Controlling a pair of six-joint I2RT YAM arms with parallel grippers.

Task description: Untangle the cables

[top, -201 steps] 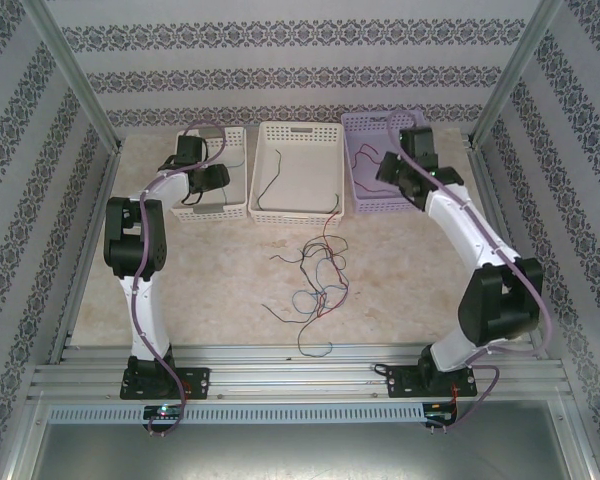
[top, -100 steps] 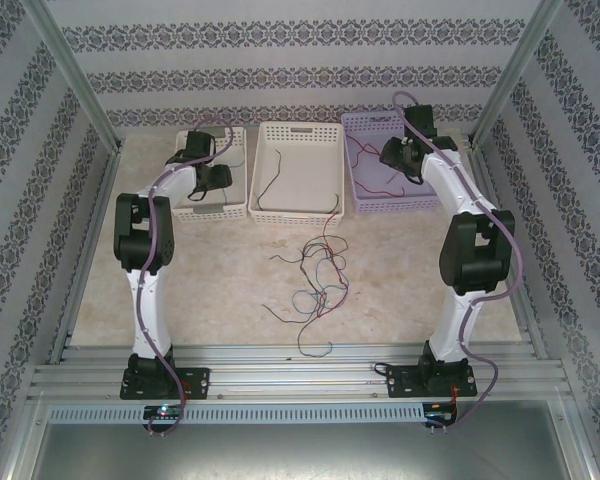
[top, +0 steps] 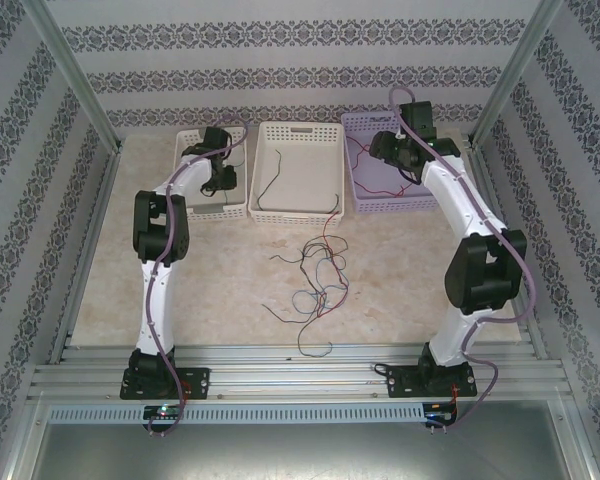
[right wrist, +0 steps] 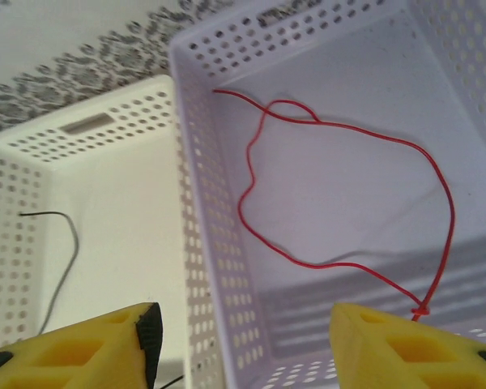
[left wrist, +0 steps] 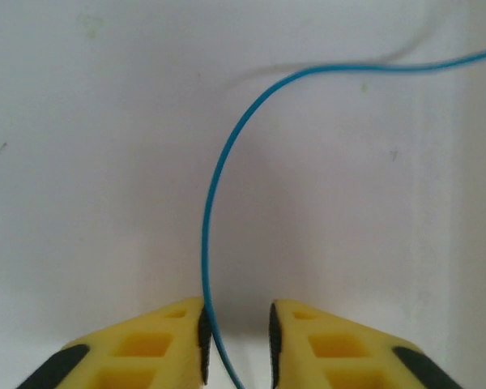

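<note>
A tangle of thin red, dark and blue cables (top: pixel 318 282) lies mid-table, in front of the baskets. My left gripper (top: pixel 223 180) hangs over the left white basket (top: pixel 195 212). In the left wrist view a single blue cable (left wrist: pixel 219 162) runs down between its jaws (left wrist: pixel 237 312) and rests against the left pad. A gap is still there on the right, so the gripper is narrowly open. My right gripper (top: pixel 380 150) is above the lavender basket (top: pixel 390 205), wide open (right wrist: pixel 243 312) and holding nothing. A red cable (right wrist: pixel 240 207) lies looped on that basket's floor.
The middle white basket (top: pixel 298 215) holds a dark cable (right wrist: pixel 69 235). All three baskets stand in a row at the back of the table. Patterned walls and metal posts close in the sides, and a rail with both arm bases runs along the near edge.
My right gripper has opened and lifted slightly over the lavender basket. My left arm has reached further over its basket and its jaws have narrowed around the blue cable.
</note>
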